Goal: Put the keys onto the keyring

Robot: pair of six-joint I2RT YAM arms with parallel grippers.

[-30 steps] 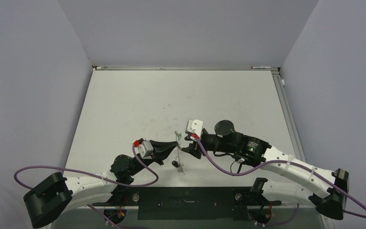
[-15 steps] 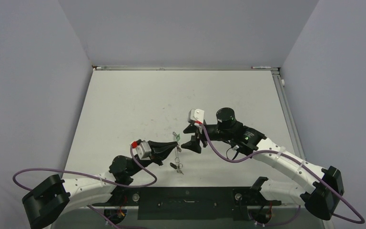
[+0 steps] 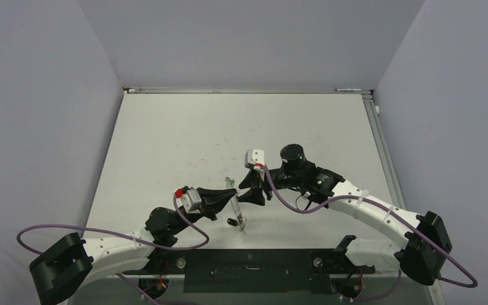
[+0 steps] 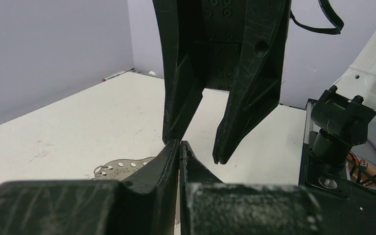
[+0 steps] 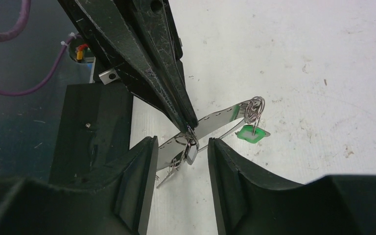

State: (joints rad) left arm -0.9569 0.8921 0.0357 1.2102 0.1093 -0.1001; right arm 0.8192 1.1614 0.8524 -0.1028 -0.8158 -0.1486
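Note:
My left gripper (image 3: 232, 192) is shut on a small keyring (image 5: 190, 136), held well above the table. A tiny silvery key (image 5: 192, 152) hangs from that ring, next to a flat perforated metal strip (image 5: 215, 119). The strip's far end carries a larger wire ring (image 5: 254, 106) with a green tag (image 5: 251, 132). My right gripper (image 5: 182, 143) is open, one finger on each side of the hanging key and touching nothing. In the left wrist view the left gripper (image 4: 179, 145) has its fingertips pressed together, and the right gripper (image 4: 195, 149) hangs open just above them.
A small dark object (image 3: 233, 221) and thin silvery pieces (image 3: 242, 224) show just below the grippers. The black mounting plate (image 3: 248, 270) runs along the near edge. Purple cables (image 3: 101, 230) loop beside both arms. Grey walls close in the white table (image 3: 184, 133).
The right gripper has moved slightly left, still beside the left gripper's tips; it opened wider and then narrowed somewhat. The left gripper stayed shut and shifted only slightly.

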